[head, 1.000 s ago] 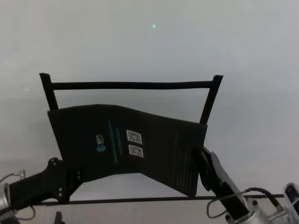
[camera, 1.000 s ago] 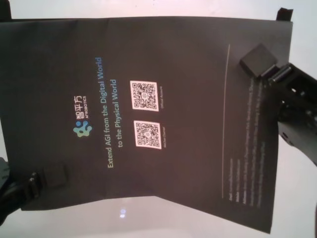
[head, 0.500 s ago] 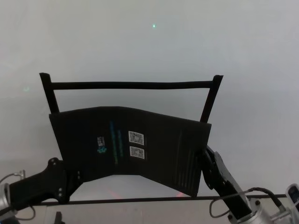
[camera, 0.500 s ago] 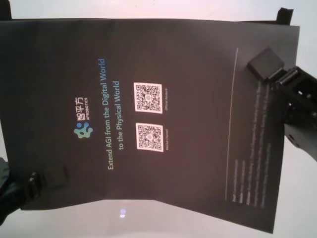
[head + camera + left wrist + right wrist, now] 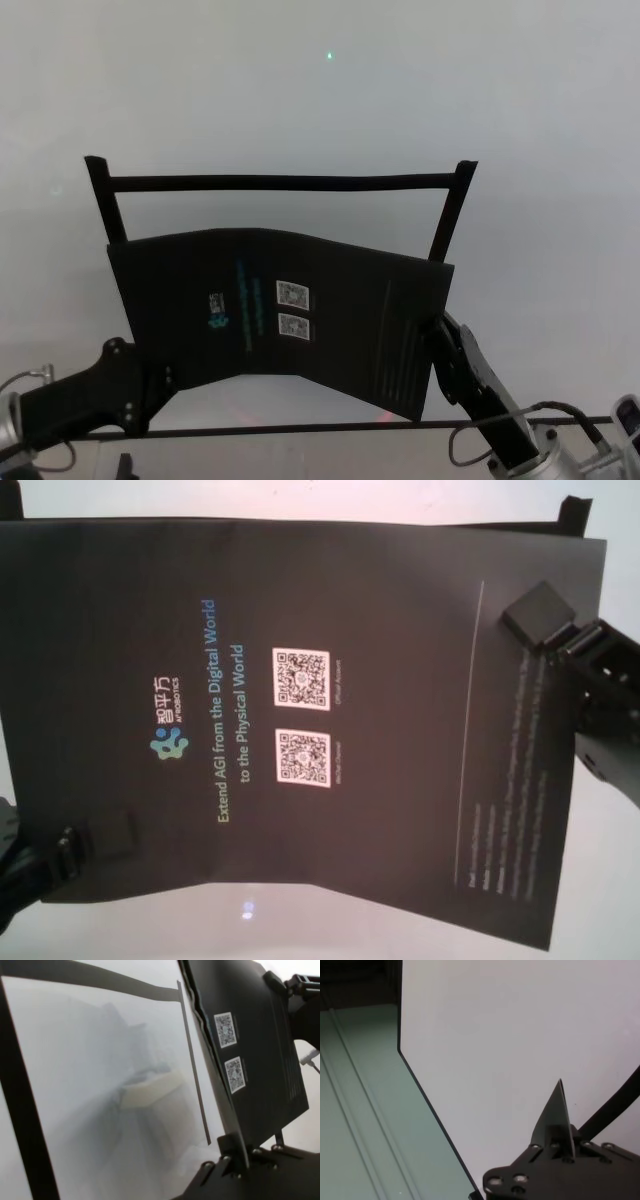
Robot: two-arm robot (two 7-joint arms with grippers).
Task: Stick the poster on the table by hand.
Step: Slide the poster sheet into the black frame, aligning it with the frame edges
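Poster (image 5: 300, 300): large black rectangular paper sheet carrying two white QR codes (image 5: 302, 716), a blue-green logo (image 5: 168, 743) and the line "Extend AGI from the Digital World". Held off the bench between both grippers, printed face toward the robot, sheet bowed with a crease running down its middle. In the head view it sits over the lower half of the taped frame, its upper edge below the frame's far strip.

Bench (image 5: 330, 110): smooth glossy white flat surface, far larger than the sheet, marked with thin black tape strips (image 5: 280, 183) that form a rectangular outline.

Left gripper (image 5: 95, 842): black, entering from the near left corner, forearm angled up and inward. Fingers (image 5: 118, 832) pinched flat on the poster's lower left corner; the left wrist view shows the sheet's edge clamped in them (image 5: 235, 1147).

Right gripper (image 5: 545, 620): black, reaching from the near right, forearm slanting up and inward. One finger pad (image 5: 535, 612) lies on the printed face near the upper right edge, beside the small white text column. The right wrist view shows the paper's edge nipped between the narrow fingers (image 5: 559, 1132).
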